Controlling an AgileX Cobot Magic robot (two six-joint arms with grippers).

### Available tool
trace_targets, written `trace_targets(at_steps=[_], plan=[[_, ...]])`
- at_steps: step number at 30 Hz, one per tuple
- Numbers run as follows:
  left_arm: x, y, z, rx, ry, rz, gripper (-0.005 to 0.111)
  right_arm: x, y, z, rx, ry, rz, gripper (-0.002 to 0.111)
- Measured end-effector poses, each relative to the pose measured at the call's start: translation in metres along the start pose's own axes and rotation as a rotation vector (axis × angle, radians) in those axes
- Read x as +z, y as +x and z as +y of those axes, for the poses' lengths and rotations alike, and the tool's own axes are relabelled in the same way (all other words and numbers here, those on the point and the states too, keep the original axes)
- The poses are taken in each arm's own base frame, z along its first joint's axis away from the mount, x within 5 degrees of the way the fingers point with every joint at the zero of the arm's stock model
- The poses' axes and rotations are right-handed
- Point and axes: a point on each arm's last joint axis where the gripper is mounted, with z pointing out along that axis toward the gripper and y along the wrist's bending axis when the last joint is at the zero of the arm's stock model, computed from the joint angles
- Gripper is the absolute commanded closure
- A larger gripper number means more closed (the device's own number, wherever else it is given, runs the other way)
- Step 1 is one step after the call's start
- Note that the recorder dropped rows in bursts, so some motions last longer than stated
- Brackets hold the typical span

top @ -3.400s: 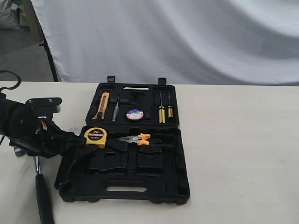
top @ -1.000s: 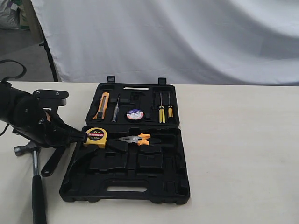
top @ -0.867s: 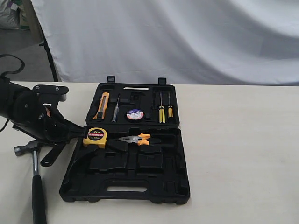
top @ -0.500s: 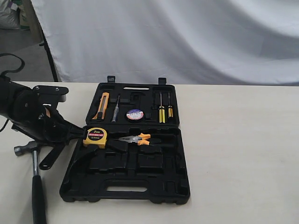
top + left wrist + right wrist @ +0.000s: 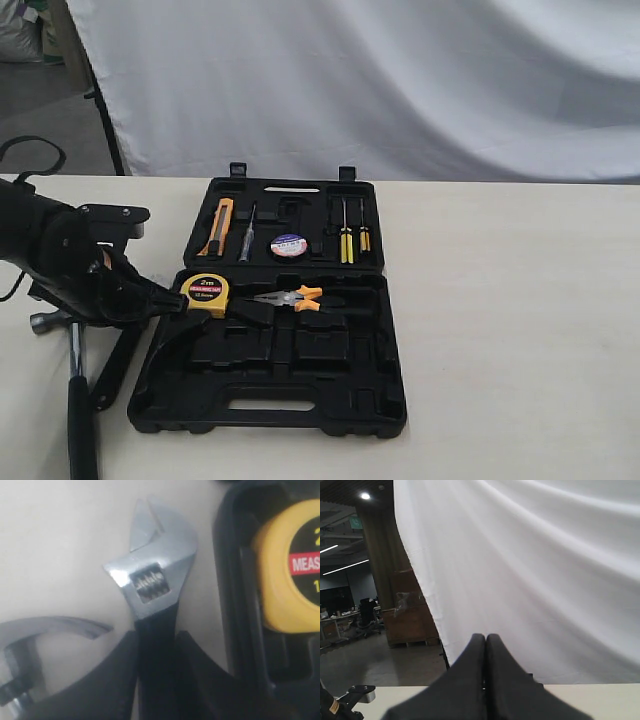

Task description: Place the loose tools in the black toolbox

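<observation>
My left gripper (image 5: 156,642) is shut on the black handle of the small silver adjustable wrench (image 5: 155,570), whose head points at the table beside the black toolbox (image 5: 392,395). In the exterior view this gripper (image 5: 150,298) hovers at the open toolbox's left edge, with the wrench handle (image 5: 115,365) slanting down behind it. The claw hammer (image 5: 78,410) lies on the table left of the box, and its claw (image 5: 55,627) shows in the left wrist view. The black tape roll (image 5: 288,244) sits in the far half. My right gripper (image 5: 485,639) is shut and empty, facing the white curtain.
A yellow tape measure (image 5: 205,290) and orange-handled pliers (image 5: 292,297) lie in the near half of the box. A knife and screwdrivers (image 5: 348,240) fill the far half. The toolbox rim (image 5: 235,580) runs right beside the wrench head. A white curtain hangs behind the table.
My left arm has dipped slightly toward the table front, and the wrench handle now slants lower. The hammer and the box contents have stayed put over the last second.
</observation>
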Motion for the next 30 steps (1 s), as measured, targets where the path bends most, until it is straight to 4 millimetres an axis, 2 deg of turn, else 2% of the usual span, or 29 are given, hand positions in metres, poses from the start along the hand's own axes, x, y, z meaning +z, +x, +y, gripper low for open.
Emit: trace_targets(at_steps=[3, 9, 13, 25, 27, 30], plan=[[0.0, 0.0, 0.0, 0.0, 0.0, 0.0, 0.101, 0.0, 0.0, 0.0, 0.0, 0.0, 0.0, 0.108], [0.0, 0.0, 0.0, 0.0, 0.0, 0.001, 0.065, 0.0, 0.0, 0.0, 0.0, 0.0, 0.0, 0.108], [0.001, 0.002, 0.0, 0.008, -0.003, 0.016, 0.052, 0.0, 0.0, 0.0, 0.0, 0.0, 0.0, 0.108], [0.015, -0.001, -0.001, 0.027, 0.009, -0.028, 0.054, 0.0, 0.0, 0.0, 0.0, 0.0, 0.0, 0.108], [0.015, -0.001, -0.001, 0.029, 0.01, -0.032, 0.06, 0.0, 0.0, 0.0, 0.0, 0.0, 0.0, 0.108], [0.015, -0.002, -0.001, 0.031, 0.011, -0.04, 0.079, 0.0, 0.0, 0.0, 0.0, 0.0, 0.0, 0.108]])
